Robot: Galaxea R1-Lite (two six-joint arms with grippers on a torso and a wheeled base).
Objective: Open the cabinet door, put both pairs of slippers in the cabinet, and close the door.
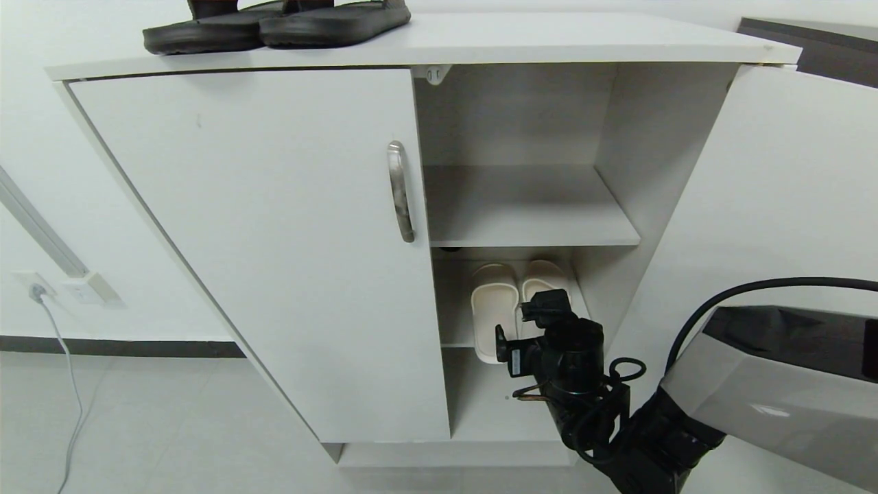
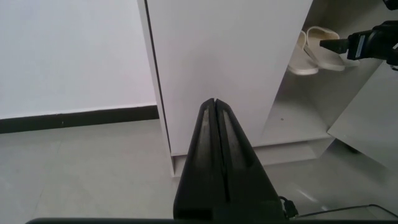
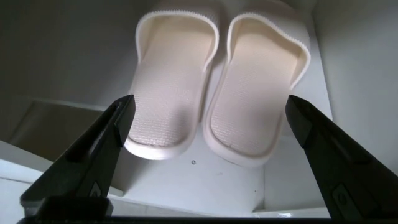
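Observation:
The white cabinet [image 1: 425,48] has its right door [image 1: 775,206] swung open and its left door [image 1: 274,261] shut. A cream pair of slippers [image 1: 511,302] [image 3: 211,93] lies side by side on the lower shelf [image 3: 205,180]. A black pair of slippers [image 1: 274,27] rests on the cabinet top. My right gripper [image 3: 208,134] [image 1: 531,322] is open just in front of the cream pair, fingers [image 3: 99,149] spread wider than both heels, holding nothing. My left gripper [image 2: 214,109] is shut and empty, low before the closed left door; the cream slippers [image 2: 317,50] and the right gripper [image 2: 333,45] appear beyond it.
The upper shelf [image 1: 528,206] is bare. A metal handle [image 1: 401,192] runs down the left door's edge. A wall socket with a cable [image 1: 41,295] is at the far left. Pale floor tiles [image 1: 137,425] lie in front of the cabinet.

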